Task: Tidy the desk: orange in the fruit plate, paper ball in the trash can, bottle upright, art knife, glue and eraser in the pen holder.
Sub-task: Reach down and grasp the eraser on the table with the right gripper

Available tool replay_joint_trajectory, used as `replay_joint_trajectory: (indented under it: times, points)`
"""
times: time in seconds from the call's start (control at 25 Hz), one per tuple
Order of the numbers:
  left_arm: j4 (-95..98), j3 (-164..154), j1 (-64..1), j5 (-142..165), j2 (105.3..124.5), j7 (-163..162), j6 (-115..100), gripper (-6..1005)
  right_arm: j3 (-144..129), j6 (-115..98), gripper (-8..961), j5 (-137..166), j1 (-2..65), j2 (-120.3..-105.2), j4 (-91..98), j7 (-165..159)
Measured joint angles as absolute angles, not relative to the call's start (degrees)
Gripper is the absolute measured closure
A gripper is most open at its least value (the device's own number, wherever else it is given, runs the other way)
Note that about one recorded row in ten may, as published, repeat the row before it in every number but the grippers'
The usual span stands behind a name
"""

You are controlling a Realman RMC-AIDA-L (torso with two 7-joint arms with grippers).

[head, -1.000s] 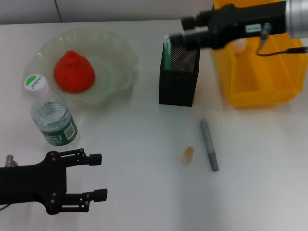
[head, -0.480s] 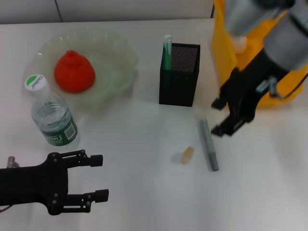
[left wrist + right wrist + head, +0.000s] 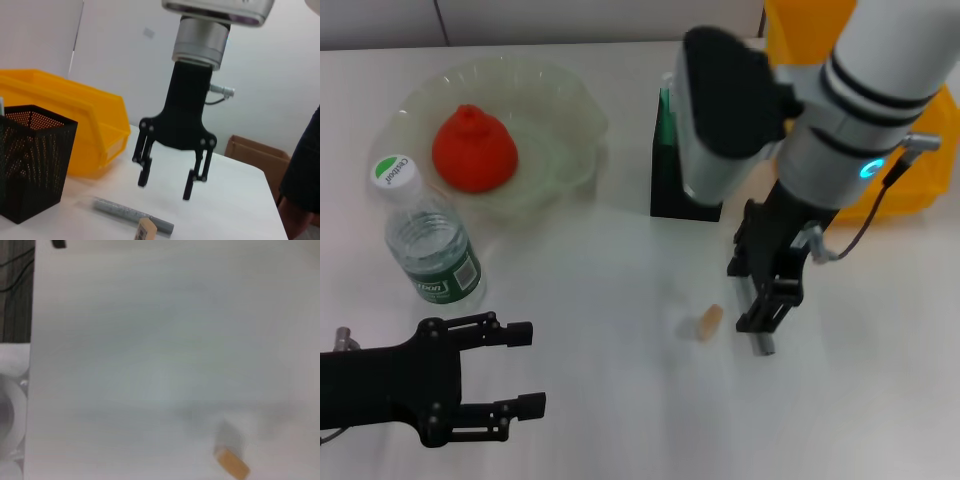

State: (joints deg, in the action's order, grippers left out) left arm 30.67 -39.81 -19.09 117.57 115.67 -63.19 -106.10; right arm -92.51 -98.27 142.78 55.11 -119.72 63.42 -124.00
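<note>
One orange, one bottle, one eraser, one grey knife. The right gripper, fingers spread, has dropped from the pen holder to over the knife; left gripper idles, spread.

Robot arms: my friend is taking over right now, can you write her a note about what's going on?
Right gripper: open, pointing down just above the grey art knife, not gripping it.
Left gripper: open, idle low over the desk near the robot.
Done: orange sits in the fruit plate; bottle stands upright beside the plate.
Pen holder already has a green stick in it, probably the glue.
Left: art knife and eraser, lying side by side on the desk, go into the pen holder.
Trash can: its inside is hidden; no paper ball in sight.
</note>
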Motion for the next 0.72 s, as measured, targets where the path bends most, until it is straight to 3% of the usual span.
replay_joint_trajectory:
  times: [0.72]
  points:
    - [30.49,-39.82,-18.85,117.68,115.94,-63.19,-105.88,202,-106.82,-83.55,408,137.08,57.39,-119.89,53.38,-123.91]
